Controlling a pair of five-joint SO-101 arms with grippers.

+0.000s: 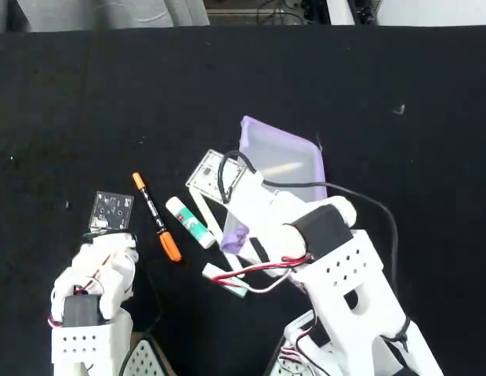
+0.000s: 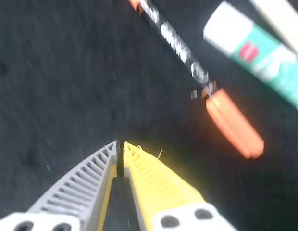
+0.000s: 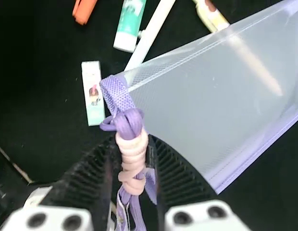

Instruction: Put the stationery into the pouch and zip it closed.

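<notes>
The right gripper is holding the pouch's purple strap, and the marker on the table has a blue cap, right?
No. The marker has an orange cap, not a blue one, as the left wrist view shows. The rest is right: the right gripper holds the pouch by its purple strap.

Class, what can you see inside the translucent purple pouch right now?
One pale, pencil-like stick shows through the pouch wall; whether it lies inside or underneath cannot be told. In the high view the right arm covers the pouch's near end.
</notes>
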